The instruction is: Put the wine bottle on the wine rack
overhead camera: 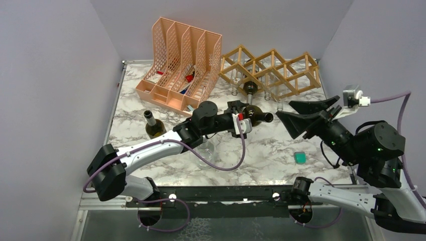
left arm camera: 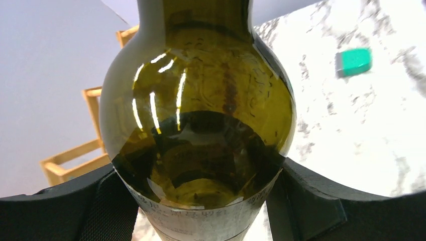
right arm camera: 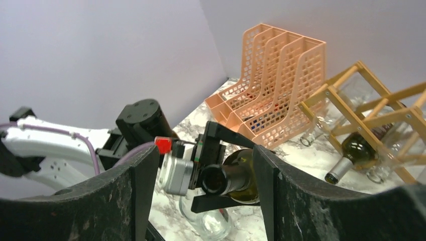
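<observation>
- I am counting three dark wine bottles, one wine rack (overhead camera: 281, 70), one peach mesh file organiser (overhead camera: 176, 60), one small teal block (overhead camera: 300, 157) and one clear glass (overhead camera: 206, 150).
- The wine bottle (overhead camera: 260, 116) is hanging in the air over the middle of the bench (overhead camera: 271, 150), lying level, with its mouth pointing to 3 o'clock. It is sitting short of the rack, which is standing at 1 o'clock on the bench.
- A second bottle (overhead camera: 249, 88) is lying in a lower cell of the rack, neck facing out.
- A third bottle (overhead camera: 153, 126) is standing upright at 9 o'clock.
- The organiser is standing at 11 o'clock, just beside the rack. The teal block is lying at 4 o'clock.
- The left tool (overhead camera: 243, 116) is clamping the wine bottle by its body. In the wrist view its black fingers (left arm camera: 321, 201) are pressing both sides near the label.
- The right tool (overhead camera: 287, 109) is gaping wide with nothing in it, facing the bottle's mouth from 3 o'clock and staying apart from it.
- Clear glass pieces (overhead camera: 235, 83) are showing through the rack slats, and I am not managing to count them.
- The left arm is crossing over the glass and hiding part of it.
- The organiser's contents are too small to make out.
</observation>
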Controlling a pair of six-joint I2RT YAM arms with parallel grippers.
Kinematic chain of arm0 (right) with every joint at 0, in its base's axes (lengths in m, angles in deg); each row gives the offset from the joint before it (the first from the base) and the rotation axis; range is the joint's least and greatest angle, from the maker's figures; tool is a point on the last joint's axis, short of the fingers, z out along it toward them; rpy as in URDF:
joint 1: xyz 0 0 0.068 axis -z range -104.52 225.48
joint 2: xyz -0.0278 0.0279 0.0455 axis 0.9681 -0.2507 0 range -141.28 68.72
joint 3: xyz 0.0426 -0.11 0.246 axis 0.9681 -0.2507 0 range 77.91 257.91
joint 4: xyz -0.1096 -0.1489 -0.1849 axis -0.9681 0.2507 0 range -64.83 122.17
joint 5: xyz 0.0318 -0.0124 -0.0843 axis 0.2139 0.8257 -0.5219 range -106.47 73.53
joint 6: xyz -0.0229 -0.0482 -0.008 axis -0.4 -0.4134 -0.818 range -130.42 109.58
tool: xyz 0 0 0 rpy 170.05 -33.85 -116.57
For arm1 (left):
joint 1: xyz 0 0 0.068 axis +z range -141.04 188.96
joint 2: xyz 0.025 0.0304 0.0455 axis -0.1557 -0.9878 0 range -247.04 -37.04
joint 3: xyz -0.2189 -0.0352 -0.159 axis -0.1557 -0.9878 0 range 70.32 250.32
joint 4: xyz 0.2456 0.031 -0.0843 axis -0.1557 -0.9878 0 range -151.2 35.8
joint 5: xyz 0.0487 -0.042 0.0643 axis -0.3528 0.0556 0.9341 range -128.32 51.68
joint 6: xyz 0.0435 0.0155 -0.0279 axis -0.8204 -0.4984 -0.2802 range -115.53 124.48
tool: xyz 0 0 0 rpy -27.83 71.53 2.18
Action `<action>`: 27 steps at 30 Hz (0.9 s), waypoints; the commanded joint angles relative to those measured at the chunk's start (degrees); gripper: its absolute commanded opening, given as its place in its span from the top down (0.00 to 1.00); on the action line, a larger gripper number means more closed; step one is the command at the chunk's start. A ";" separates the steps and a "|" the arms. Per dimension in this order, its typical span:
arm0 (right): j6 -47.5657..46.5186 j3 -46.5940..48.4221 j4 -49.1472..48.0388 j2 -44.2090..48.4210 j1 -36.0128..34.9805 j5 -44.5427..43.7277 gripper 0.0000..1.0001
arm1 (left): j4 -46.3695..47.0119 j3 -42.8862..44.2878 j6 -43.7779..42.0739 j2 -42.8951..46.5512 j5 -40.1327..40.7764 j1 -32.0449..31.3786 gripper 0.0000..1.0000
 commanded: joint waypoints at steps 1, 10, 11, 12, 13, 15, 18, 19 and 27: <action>6.31 4.43 7.37 -0.36 -0.32 -8.49 0.30 | 6.28 4.00 -16.27 0.82 3.82 0.00 1.00; 14.10 9.67 25.29 -6.01 -0.39 -14.19 0.32 | 6.28 5.40 -45.52 -1.60 6.38 -1.02 1.00; 14.62 9.56 26.51 -6.17 -0.39 -14.29 0.32 | 6.28 5.41 -49.07 -1.89 6.90 -1.20 1.00; 14.99 9.19 27.62 -6.38 -0.32 -14.18 0.32 | 6.28 5.38 -52.29 -2.26 7.38 -1.33 1.00; 15.24 8.80 28.63 -6.66 -0.39 -13.79 0.32 | 6.30 5.41 -55.68 -2.60 7.92 -1.40 1.00; 15.82 7.95 30.42 -7.42 -0.33 -12.76 0.32 | 6.32 5.77 -60.67 -3.25 8.42 -1.53 1.00; 17.19 6.98 33.80 -9.69 -0.38 -12.33 0.32 | 6.28 6.43 -64.82 -4.17 8.63 -1.53 1.00; 17.69 6.83 35.07 -10.66 -0.32 -12.33 0.32 | 6.28 6.54 -65.90 -4.30 8.73 -1.54 1.00; 16.61 4.19 36.11 -18.34 -0.40 -10.12 0.32 | 6.25 6.36 -68.80 -4.29 8.91 -1.53 1.00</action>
